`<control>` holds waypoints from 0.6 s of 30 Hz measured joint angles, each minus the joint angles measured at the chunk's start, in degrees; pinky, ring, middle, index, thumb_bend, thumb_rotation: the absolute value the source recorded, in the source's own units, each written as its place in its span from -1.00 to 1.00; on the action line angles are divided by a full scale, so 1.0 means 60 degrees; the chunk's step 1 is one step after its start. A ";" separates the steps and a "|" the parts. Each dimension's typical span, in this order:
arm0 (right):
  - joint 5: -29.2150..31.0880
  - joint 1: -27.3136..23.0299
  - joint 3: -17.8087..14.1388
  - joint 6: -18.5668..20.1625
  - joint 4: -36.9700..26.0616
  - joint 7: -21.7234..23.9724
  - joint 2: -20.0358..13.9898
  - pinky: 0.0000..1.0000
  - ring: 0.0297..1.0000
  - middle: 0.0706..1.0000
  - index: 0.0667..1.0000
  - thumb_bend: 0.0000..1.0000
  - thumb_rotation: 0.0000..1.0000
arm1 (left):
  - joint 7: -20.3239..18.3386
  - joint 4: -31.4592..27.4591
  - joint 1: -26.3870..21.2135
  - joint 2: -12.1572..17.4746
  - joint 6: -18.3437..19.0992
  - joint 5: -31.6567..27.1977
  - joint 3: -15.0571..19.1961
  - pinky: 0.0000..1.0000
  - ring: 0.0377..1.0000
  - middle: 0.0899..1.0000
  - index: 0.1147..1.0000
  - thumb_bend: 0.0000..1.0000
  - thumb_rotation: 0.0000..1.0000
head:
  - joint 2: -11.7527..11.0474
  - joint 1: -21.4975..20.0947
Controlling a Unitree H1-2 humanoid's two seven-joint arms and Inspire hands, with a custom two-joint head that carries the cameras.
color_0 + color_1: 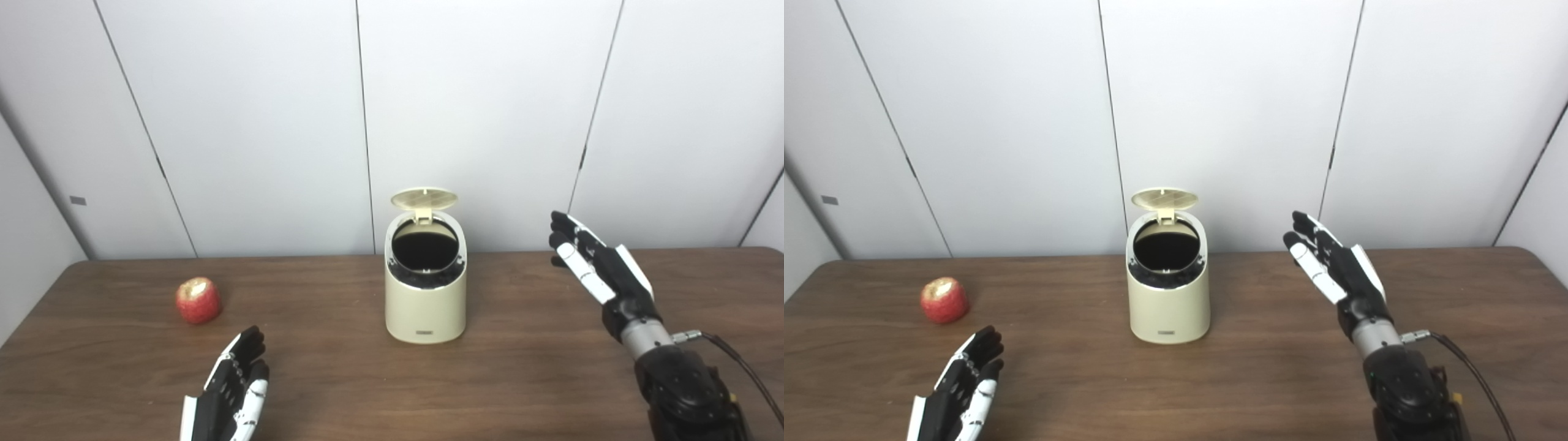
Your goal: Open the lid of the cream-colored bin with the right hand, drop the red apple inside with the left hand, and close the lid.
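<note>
Lid [424, 196] up, both hands empty with fingers spread, so I'll reach left hand [236, 383] to apple [198, 299] on bench just beyond its fingers, wrap low, keep right hand [593, 260] clear of bin [425, 300].

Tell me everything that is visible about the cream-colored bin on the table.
The cream-colored bin is a small, rounded container, apparently plastic, standing upright near the middle of the brown wooden table. Its round lid is flipped up on a rear hinge, showing a ribbed underside. The slanted top opening is dark inside, with a dark rim. A small label sits low on the front. Neither hand touches it; the right hand is raised to its right.
</note>
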 measured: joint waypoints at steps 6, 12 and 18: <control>0.0434 0.1096 -0.0012 -0.0392 -0.0092 -0.0010 0.0243 0.83 0.91 0.89 0.95 -0.08 0.82 | -0.0022 0.0002 0.0006 0.0070 -0.0004 -0.0019 0.0013 0.68 0.69 0.68 0.69 -0.12 -0.01 | 0.0058 0.0218; 0.0680 0.1441 -0.0065 -0.1449 0.0592 -0.0004 0.0451 0.99 1.00 0.94 1.00 0.04 1.00 | 0.0026 0.0005 -0.0015 0.0059 0.0009 -0.0202 0.0130 0.60 0.65 0.66 0.68 -0.08 -0.02 | 0.0117 0.1096; 0.0689 0.1640 -0.0067 -0.2362 0.1085 -0.0003 0.0338 1.00 0.99 0.93 1.00 0.10 1.00 | 0.0233 -0.0105 -0.0017 0.0071 0.0303 0.0195 0.0156 0.55 0.63 0.64 0.66 -0.09 -0.06 | 0.0117 0.2179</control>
